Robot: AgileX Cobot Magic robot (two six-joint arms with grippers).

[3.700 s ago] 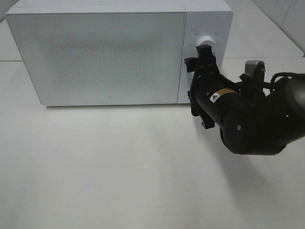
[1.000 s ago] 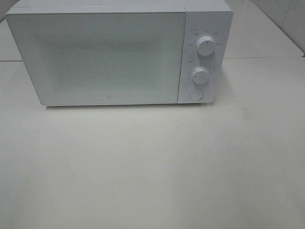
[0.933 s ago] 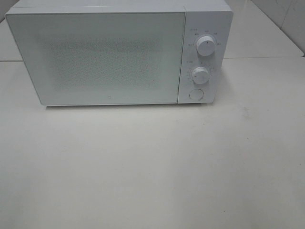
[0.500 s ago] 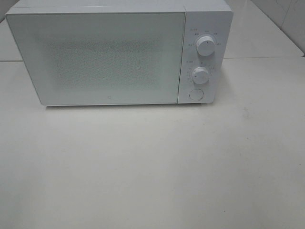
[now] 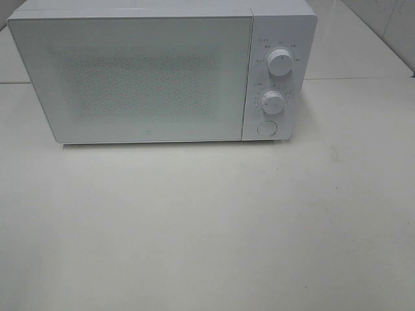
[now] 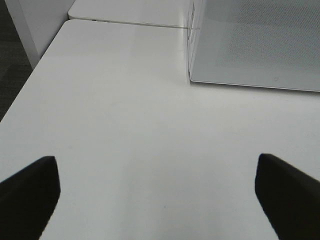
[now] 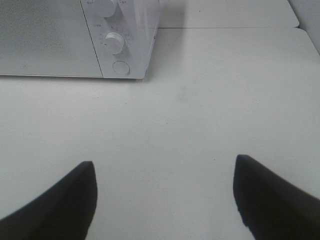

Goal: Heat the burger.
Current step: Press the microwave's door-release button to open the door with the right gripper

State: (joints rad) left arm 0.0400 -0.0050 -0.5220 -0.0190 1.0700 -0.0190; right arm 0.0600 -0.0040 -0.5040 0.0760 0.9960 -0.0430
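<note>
My left gripper [image 6: 156, 167] and right gripper [image 7: 164, 165] both hang wide and empty, well in front of the microwave [image 5: 142, 78]; nothing needs holding. Its door is shut. I cannot see the burger, probably inside, heating.

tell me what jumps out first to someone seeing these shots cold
A big white microwave fills the back of the white table, door shut, with an upper knob, a lower knob and a round button down its right-hand panel. No burger shows in any view. The left gripper and right gripper each hang open over the tabletop in front of the microwave, holding nothing.
</note>
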